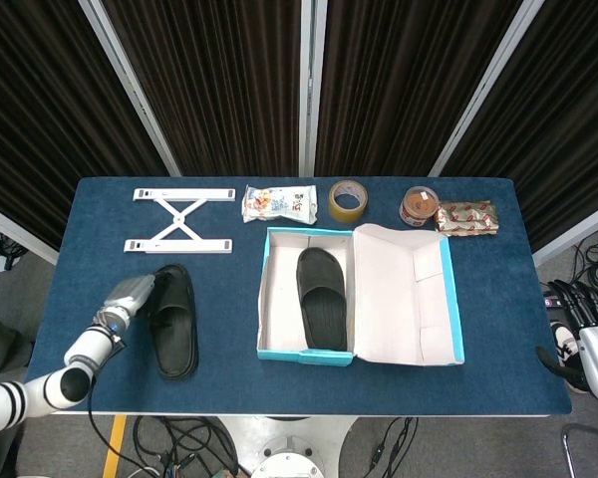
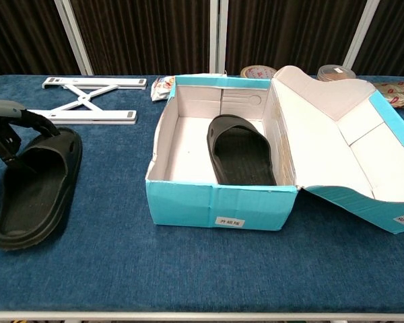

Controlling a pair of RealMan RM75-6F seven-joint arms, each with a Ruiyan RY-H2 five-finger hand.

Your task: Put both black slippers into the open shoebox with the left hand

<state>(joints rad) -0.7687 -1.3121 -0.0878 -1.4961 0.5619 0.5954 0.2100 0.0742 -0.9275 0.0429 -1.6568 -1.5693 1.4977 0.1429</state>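
Note:
One black slipper lies inside the open teal shoebox, on the right of its floor. The other black slipper lies flat on the blue table, left of the box. My left hand is at that slipper's toe end. Its fingers are spread, one lying across the strap and another reaching into the slipper's opening. My right hand hangs off the table's right edge, fingers apart and holding nothing.
A white folding stand lies behind the loose slipper. Along the back edge are a snack packet, a tape roll, a tin and a wrapped bar. The box lid lies open to the right.

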